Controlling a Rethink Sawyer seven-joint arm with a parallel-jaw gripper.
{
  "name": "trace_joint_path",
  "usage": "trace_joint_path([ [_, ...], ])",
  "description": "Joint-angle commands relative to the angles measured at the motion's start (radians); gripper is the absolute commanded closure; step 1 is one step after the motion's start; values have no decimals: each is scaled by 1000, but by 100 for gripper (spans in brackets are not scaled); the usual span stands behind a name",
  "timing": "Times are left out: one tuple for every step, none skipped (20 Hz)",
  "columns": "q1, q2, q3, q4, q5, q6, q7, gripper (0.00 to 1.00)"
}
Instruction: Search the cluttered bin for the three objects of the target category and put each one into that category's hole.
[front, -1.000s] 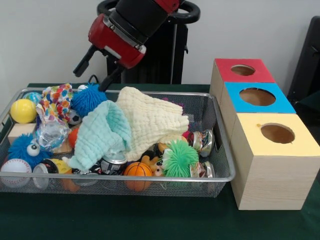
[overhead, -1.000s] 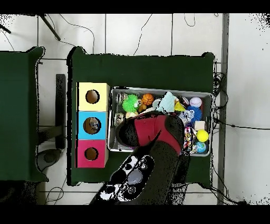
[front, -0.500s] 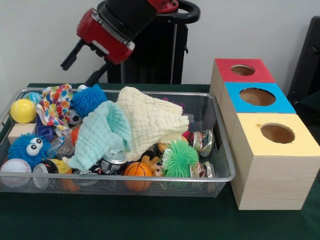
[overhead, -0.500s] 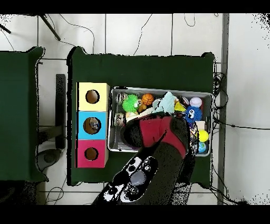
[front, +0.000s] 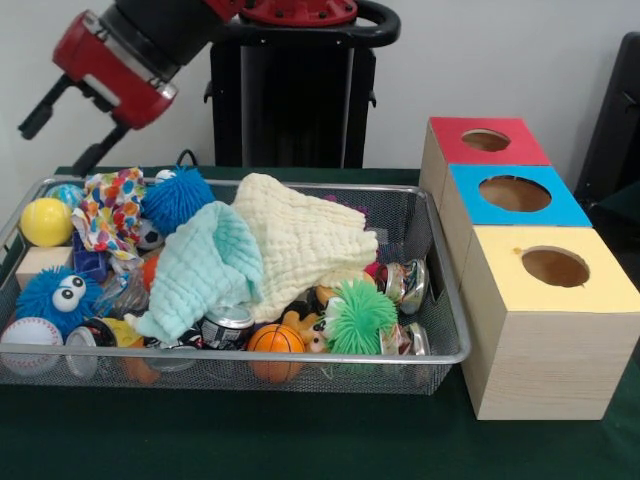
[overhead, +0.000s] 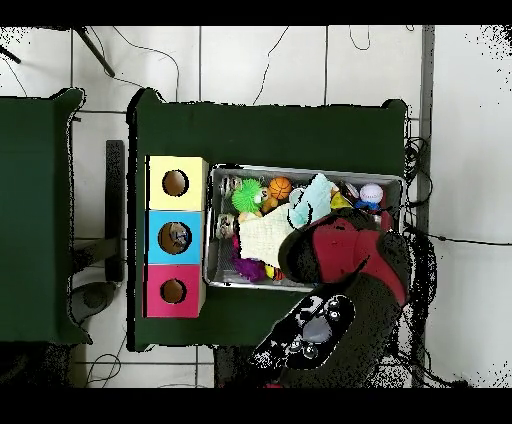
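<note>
Gripper (front: 62, 133) raised above the left end of the wire bin (front: 440, 300), fingers spread apart, nothing held. In the bin: yellow ball (front: 46, 221) at the far left corner, spotted cloth (front: 110, 203) and blue spiky ball (front: 177, 198) along the far rim, cream cloth (front: 300, 236) heaped mid-bin beside a mint cloth (front: 205, 265). Baseball (front: 30, 335), small basketball (front: 275, 340) and green spiky ball (front: 360, 316) against the near rim. Just right of the bin, three boxes in a row: red (front: 485, 142), blue (front: 515, 195), yellow (front: 555, 268), each with a round hole on top.
</note>
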Motion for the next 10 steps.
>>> trace_joint_path([
  [-142,80,181,7,-2,-119,123,0],
  [-211,40,294,35,-7,-92,67,0],
  [-290,-2,412,75,-13,-53,8,0],
  [-354,-29,504,108,-14,-20,-35,0],
  [-389,-45,554,127,-17,-1,-55,0],
  [-432,-60,613,150,-15,26,-82,0],
  [-452,-71,644,164,-15,44,-92,0],
  [-459,-77,657,169,-16,54,-93,0],
  [-481,-85,691,182,-15,74,-102,0],
  [-504,-93,725,194,-14,94,-111,0],
])
